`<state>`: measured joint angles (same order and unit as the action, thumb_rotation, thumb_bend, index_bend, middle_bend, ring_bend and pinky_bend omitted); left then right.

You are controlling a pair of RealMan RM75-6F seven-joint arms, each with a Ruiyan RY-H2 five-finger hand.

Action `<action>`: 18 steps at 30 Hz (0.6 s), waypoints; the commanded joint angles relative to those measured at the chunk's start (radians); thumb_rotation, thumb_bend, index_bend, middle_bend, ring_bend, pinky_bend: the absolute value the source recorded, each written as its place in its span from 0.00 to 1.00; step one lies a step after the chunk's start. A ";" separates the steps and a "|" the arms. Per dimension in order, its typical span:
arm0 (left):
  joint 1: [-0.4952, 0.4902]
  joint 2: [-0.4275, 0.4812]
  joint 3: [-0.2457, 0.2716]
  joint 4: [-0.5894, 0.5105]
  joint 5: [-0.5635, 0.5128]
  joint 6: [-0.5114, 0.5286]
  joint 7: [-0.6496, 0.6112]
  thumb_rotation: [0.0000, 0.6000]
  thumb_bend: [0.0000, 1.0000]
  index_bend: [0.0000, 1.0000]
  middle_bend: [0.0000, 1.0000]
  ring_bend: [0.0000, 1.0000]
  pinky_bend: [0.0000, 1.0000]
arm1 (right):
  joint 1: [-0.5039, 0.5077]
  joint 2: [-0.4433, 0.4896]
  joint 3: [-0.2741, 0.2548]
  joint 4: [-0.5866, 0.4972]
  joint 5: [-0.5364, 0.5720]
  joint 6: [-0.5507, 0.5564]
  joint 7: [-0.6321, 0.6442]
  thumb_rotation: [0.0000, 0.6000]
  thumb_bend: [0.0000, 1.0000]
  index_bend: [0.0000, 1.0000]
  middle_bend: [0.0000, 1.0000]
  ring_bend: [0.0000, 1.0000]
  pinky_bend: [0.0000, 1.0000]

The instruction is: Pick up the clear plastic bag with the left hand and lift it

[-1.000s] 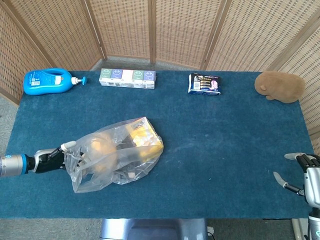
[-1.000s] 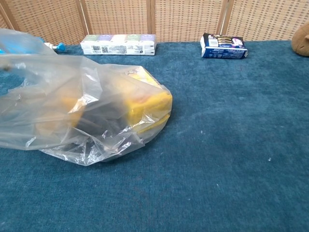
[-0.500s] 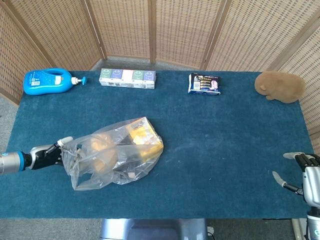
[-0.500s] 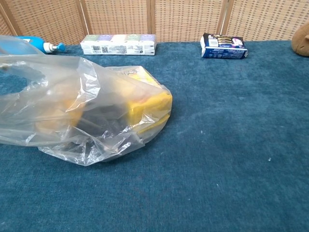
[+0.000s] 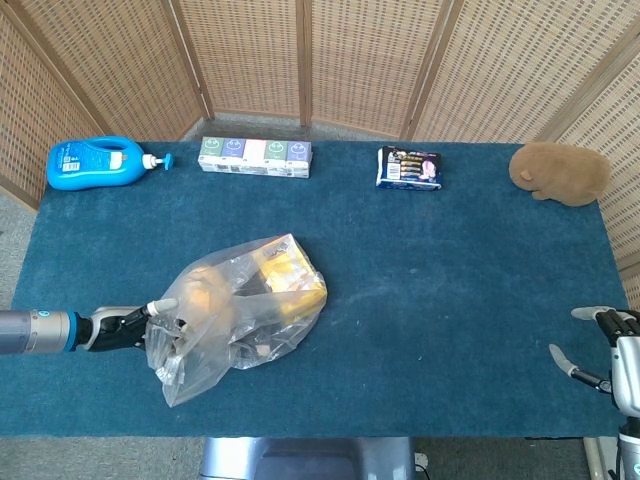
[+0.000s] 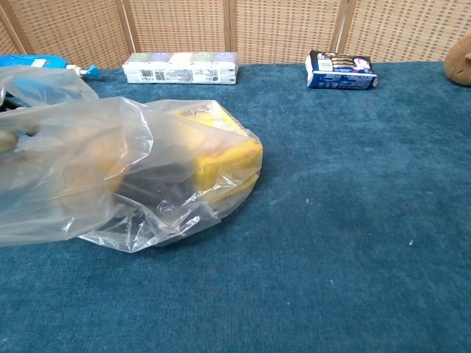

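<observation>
Head view first: we are noting that our left hand [image 5: 128, 325] is now sitting at the 9 o'clock edge of the clear plastic bag [image 5: 240, 310], further in than half a second ago, when it was already at the film's edge. The bag's near-left film is bunching and has swung from 8 toward 7 o'clock. We are reading this as the grasp being taken, with the lift not yet begun: the bag is still lying on the blue table cloth [image 5: 450, 260], left of centre. Fingers are touching the film, but whether they are closing on it we cannot tell.

Chest view is showing our left fingertips at the left edge and film, crumpled higher at the left, with yellow contents inside.

Our right hand [image 5: 608, 345] is idling at 4 o'clock, fingers apart and holding nothing.

Around the far edge we are logging a blue pump bottle [image 5: 95, 163] at 10 o'clock, a row of small cartons [image 5: 255, 156] at 11, a dark snack packet [image 5: 409, 168] at 1 and a brown plush toy [image 5: 560, 172] at 2. All are standing well apart from the bag, so nothing is obstructing a lift.
</observation>
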<state>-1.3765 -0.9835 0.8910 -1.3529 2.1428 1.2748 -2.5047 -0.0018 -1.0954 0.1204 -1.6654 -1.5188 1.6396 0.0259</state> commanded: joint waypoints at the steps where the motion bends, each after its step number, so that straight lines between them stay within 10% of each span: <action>1: -0.002 -0.013 -0.018 -0.015 -0.019 0.023 -0.030 0.00 0.02 0.32 0.46 0.43 0.41 | -0.001 0.000 -0.001 0.002 -0.003 0.003 0.004 0.68 0.27 0.37 0.41 0.40 0.25; 18: -0.016 -0.011 -0.067 -0.060 -0.073 0.013 -0.029 0.00 0.02 0.32 0.46 0.43 0.36 | -0.008 -0.002 0.002 0.015 0.003 0.011 0.022 0.68 0.27 0.37 0.41 0.40 0.25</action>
<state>-1.3754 -1.0016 0.8120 -1.4181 2.0404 1.3091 -2.5501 -0.0096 -1.0976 0.1223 -1.6506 -1.5160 1.6508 0.0479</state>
